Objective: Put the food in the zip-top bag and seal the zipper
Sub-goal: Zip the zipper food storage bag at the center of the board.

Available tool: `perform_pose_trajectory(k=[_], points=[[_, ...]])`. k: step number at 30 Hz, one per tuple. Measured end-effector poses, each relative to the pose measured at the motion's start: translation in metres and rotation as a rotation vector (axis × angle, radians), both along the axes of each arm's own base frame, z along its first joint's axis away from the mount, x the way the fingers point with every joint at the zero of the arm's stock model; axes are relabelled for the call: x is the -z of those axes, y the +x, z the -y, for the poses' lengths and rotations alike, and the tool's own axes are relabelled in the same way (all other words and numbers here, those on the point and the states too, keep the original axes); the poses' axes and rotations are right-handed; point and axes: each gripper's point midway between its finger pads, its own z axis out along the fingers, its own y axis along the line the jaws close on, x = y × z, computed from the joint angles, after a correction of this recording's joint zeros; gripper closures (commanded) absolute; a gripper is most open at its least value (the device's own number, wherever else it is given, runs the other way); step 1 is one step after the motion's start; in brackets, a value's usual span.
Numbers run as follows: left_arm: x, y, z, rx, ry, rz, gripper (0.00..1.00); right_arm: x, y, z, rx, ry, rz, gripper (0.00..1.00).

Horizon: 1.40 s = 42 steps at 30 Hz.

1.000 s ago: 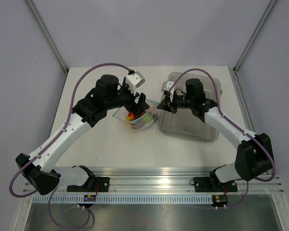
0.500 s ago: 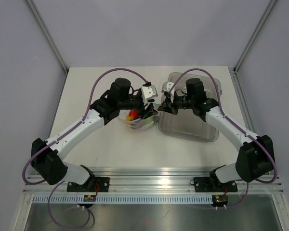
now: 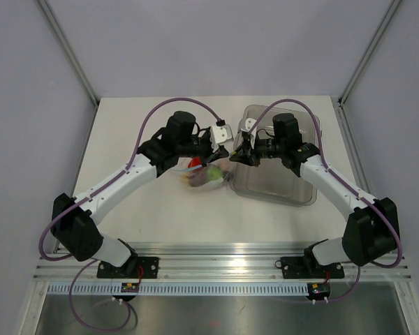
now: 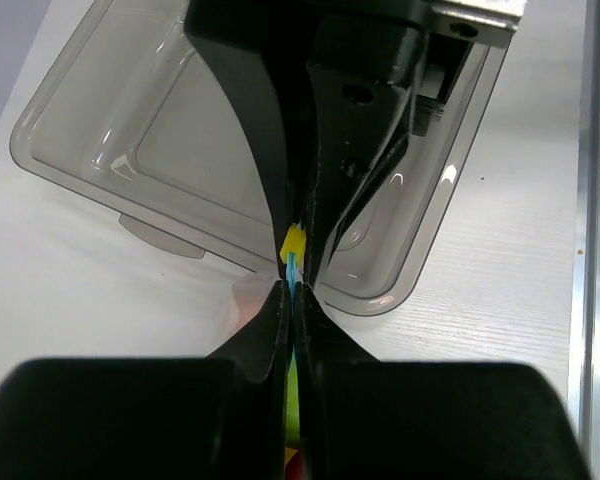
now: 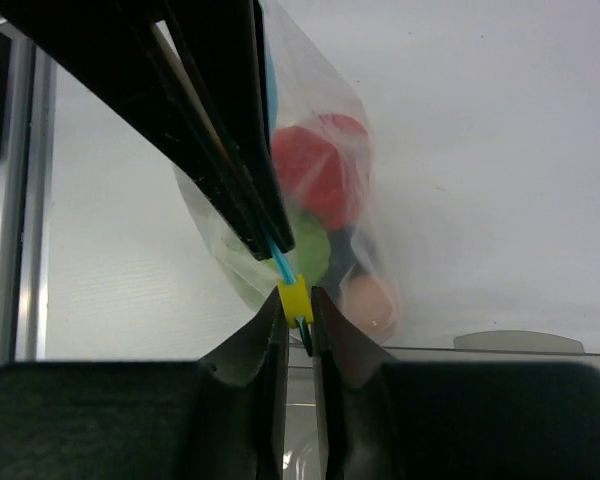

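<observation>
Right wrist shows right gripper [image 5: 298,305] and left gripper [image 4: 292,285] both pinching the zipper [image 5: 280,265]. The zip-top bag [image 5: 365,215] of food [image 5: 315,170] is mid-table, toward the far edge. Film looks floppy and slippery, so I'd hold the stiffer strip.

Robot arms w/ white links: 2, the left arm [image 3: 119,185] and the right arm [image 3: 335,185]. Each has 1 black two-finger gripper, so 2 in total: left gripper [image 4: 292,268] and right gripper [image 5: 298,312]. Purple cables [image 3: 148,117]: 2, one per arm. Clear crinkly plastic zip-top bag [image 5: 310,90]: 1, w/ 1 light-blue zipper strip [image 5: 278,262] and 1 yellow slider tab [image 5: 294,297]. Grey translucent rectangular bin [image 3: 279,190]: 1. Small toy foods seen through the plastic: approx. 5, i.e. 1 red piece [image 5: 315,170] (maybe 2, cannot tell), 1 green piece [image 5: 312,245], 1 pink piece [image 5: 372,296], 1 dark piece [image 5: 346,256], 1 yellow-orange piece.
</observation>
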Motion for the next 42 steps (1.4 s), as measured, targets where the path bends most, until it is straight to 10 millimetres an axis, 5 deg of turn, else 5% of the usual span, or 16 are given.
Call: perform_pose_trajectory(k=[7,11,13,20,23,26,29,37,42], points=[[0.003,-0.002,-0.001,0.005,0.011,-0.008,1.0,-0.004,0.003,0.003,0.035,0.077,-0.006,0.61],[0.004,-0.003,-0.002,0.005,0.016,-0.014,1.0,0.001,0.0,0.003,0.05,0.11,-0.013,0.61],[0.005,-0.003,-0.002,0.005,0.019,-0.017,1.0,0.003,-0.002,0.003,0.055,0.122,-0.021,0.64],[0.005,-0.003,-0.002,0.004,0.019,-0.017,1.0,-0.002,-0.002,0.0,0.057,0.156,-0.03,1.0],[0.005,-0.003,-0.003,0.002,0.02,-0.018,1.0,-0.001,-0.003,0.0,0.06,0.159,-0.038,1.0],[0.005,-0.002,-0.003,0.008,0.022,-0.008,0.65,-0.001,-0.002,0.0,0.061,0.162,-0.039,1.0],[0.008,-0.006,-0.003,0.016,0.028,-0.029,0.55,-0.003,-0.002,0.0,0.056,0.167,-0.031,1.0],[0.005,-0.011,0.007,0.048,0.026,-0.039,0.59,-0.004,-0.008,-0.002,0.024,0.176,-0.04,1.0],[0.007,-0.014,0.014,0.067,0.042,-0.041,0.69,-0.003,-0.013,-0.003,0.007,0.174,-0.06,1.0]])
